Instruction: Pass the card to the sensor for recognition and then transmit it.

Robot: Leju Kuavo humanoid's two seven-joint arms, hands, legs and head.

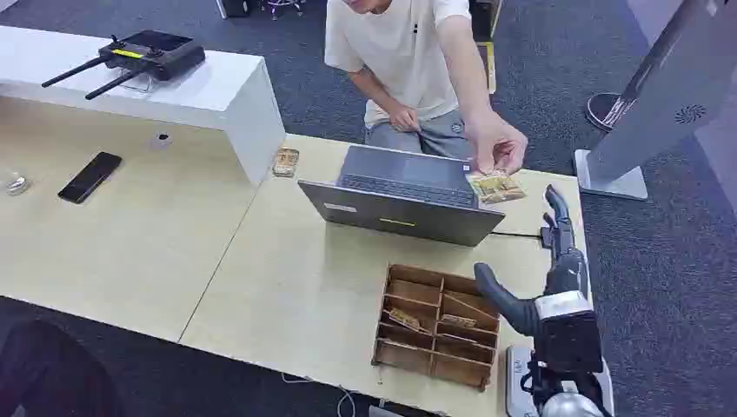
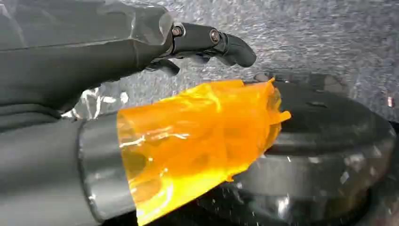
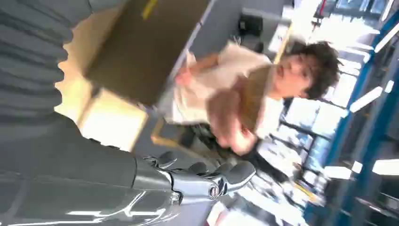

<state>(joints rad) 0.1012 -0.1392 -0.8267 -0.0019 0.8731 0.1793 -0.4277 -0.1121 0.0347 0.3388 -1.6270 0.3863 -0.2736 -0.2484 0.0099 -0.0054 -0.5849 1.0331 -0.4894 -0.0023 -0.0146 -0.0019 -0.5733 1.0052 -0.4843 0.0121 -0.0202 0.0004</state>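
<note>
Step in hand, as judged: the handover. A card (image 1: 496, 187) is held out by a person's hand (image 1: 497, 148) above the far right corner of the table (image 1: 287, 287), just beside the right end of the open laptop (image 1: 404, 195). The right hand (image 1: 556, 261) is raised over the right edge of the table, fingers extended upward and apart, thumb splayed toward the wooden tray; nothing is gripped by it. A gap is seen between its fingertips and the card: near, not touching.

In the right wrist view the right hand (image 3: 207, 181) is seen with fingers loosely spread, and the person's hand with the card is blurred, so the card's face cannot be read there.

Left hand (image 2: 211, 44): seen in the left wrist view, hanging over dark carpet and a dark rounded base. Fingers are extended and nothing is held. An orange film (image 2: 197, 141) is wrapped around the thumb.

Card, as seen: small, rectangular, flat, tan and brown with a busy printed pattern; pinched at its upper edge and tilted slightly. Similar cards are lodged in compartments of the wooden tray (image 1: 439, 326) at the near edge of the table, and one more lies at the far edge beside the white shelf (image 1: 174, 87).

Next move, as judged: the fingers are to be closed on the card's free lower edge, thumb opposed, before anything is presented to a sensor. Which device serves as the sensor cannot be told. A thin card is likely to slip if pinched off-centre.
</note>
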